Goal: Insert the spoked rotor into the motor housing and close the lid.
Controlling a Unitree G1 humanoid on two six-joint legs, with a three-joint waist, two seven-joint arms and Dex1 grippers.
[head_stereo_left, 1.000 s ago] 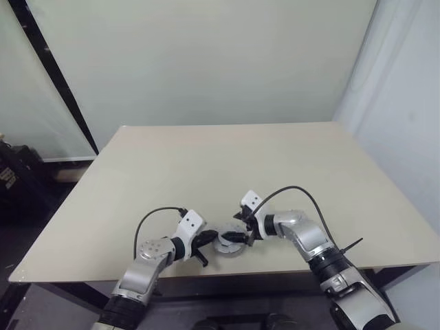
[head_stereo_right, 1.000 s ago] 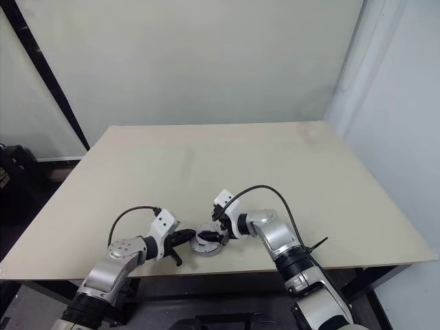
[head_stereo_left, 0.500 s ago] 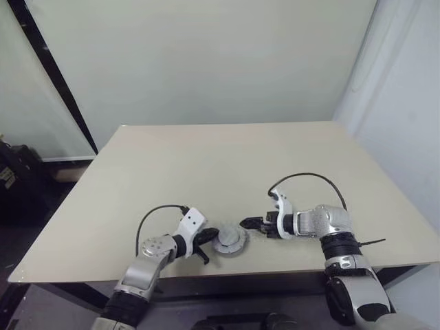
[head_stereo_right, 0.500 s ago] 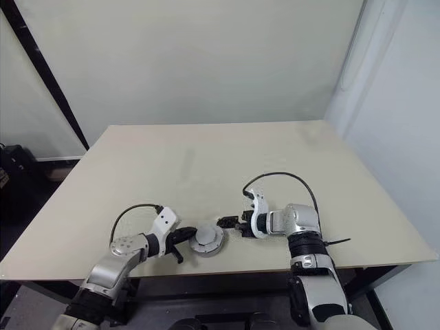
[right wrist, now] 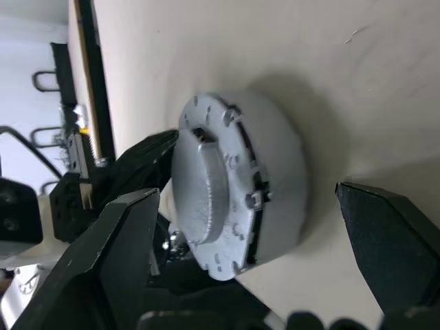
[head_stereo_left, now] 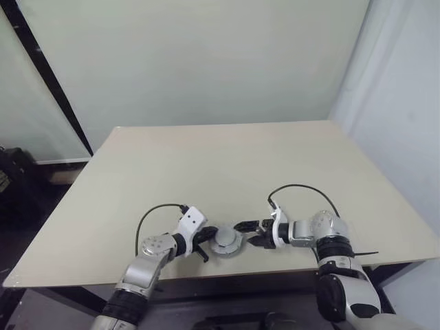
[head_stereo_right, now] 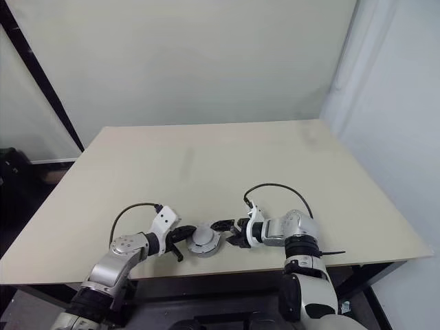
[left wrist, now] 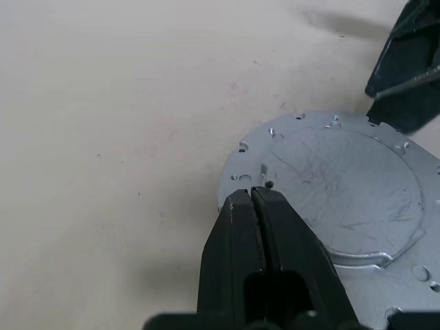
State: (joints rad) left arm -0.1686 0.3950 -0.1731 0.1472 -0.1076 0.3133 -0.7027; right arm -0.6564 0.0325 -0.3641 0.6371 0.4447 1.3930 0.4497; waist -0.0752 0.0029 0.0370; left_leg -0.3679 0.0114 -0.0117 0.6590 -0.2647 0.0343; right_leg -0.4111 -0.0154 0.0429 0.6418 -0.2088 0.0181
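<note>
The motor housing stands near the table's front edge as a low round grey cup. The lid lies on top of it, smooth light grey face up. The spoked rotor is hidden. My left gripper is shut, and its fingertips rest against the lid's rim on the housing's left side. My right gripper is open just right of the housing and points at it. Its fingers stand apart to the right of the housing without touching it.
The beige table stretches away behind the housing, its front edge close below the grippers. A pale wall stands behind it, and a black bar leans at the left.
My right gripper drew back from over the housing, rolled over, and now points at it from the right. The lid stays on the housing. The left gripper has not moved.
</note>
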